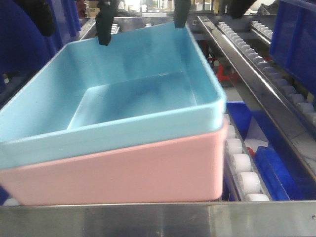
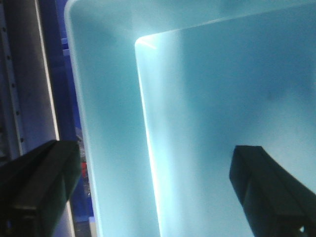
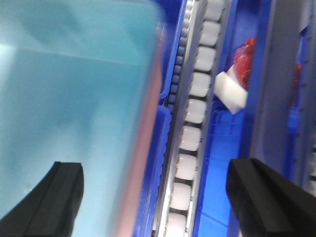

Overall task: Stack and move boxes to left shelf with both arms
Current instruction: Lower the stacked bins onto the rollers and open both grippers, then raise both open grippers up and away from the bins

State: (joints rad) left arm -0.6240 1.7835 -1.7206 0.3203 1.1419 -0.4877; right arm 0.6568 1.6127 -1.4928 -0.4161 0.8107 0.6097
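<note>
You see the blue box (image 1: 123, 98) nested in the pink box (image 1: 148, 173) behind the shelf's front rail (image 1: 158, 219). Both jaws are spread, each straddling a blue box wall: left gripper (image 2: 153, 192), right gripper (image 3: 153, 197).

The pink tub (image 1: 123, 173) is mostly hidden under the cyan tub (image 1: 123, 94), whose 9 o'clock corner the frame cuts off. Both arms are cropped at 12 o'clock. In the right wrist view the tub rim blurs.
</note>
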